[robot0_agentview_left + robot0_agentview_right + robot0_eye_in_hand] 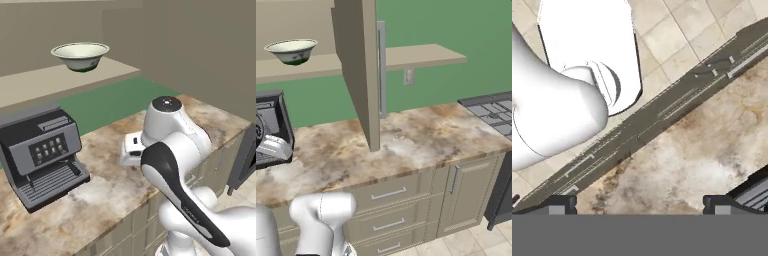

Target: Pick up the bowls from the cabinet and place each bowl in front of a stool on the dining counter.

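Kitchen, green wall; marbled surface (115, 190) carrying a coffee machine (42, 155). One bowl (80, 55) upright on the cabinet (30, 82) shelf above, within reach for pickup. Hand (639, 202) spread wide, empty, aimed down at surface edge.

Our arm (175, 165) rose from the lower right of the left base view, folded at a dark-banded elbow, its round-capped upper joint topmost. The wrist turned the hand downward over the near edge of the surface beneath it. In the hand view our gripper (640, 202) pointed straight down, fingertips (562, 202) spread wide apart, holding nothing.
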Tool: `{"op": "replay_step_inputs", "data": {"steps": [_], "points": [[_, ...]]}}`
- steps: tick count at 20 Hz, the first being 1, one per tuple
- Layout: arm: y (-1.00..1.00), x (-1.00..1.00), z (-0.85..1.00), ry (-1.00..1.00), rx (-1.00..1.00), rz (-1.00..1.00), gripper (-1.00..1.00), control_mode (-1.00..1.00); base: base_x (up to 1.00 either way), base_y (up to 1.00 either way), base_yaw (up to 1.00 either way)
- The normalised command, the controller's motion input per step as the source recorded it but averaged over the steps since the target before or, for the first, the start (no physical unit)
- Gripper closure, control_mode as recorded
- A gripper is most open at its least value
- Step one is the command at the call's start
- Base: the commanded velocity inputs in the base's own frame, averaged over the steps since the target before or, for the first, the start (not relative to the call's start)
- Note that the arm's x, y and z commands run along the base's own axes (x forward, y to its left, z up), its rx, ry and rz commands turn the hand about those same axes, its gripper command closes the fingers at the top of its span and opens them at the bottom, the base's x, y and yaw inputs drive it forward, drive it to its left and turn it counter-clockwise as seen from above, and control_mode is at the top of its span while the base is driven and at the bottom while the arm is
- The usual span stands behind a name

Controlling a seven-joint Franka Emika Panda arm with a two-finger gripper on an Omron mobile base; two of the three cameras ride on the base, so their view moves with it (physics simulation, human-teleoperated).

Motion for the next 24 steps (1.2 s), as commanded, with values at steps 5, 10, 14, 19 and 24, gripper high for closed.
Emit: {"op": "replay_step_inputs", "data": {"steps": [5, 10, 14, 19, 24], "points": [[0.06, 0.00, 0.73, -0.14, 0.13, -0.48, -1.00, -1.00, 0.00, 0.00, 0.00], [0.07, 0.00, 0.04, -0.46, 0.59, -0.68, -1.00, -1.00, 0.00, 0.00, 0.00], [0.00, 0.00, 0.01, -0.51, 0.78, -0.70, -1.00, -1.00, 0.00, 0.00, 0.00], [0.00, 0.00, 0.40, -0.50, 0.66, -0.47, -1.00, -1.00, 0.00, 0.00, 0.00], [0.00, 0.07, 0.97, 0.07, 0.51, -0.20, -1.00, -1.00, 0.00, 0.00, 0.00]]}}
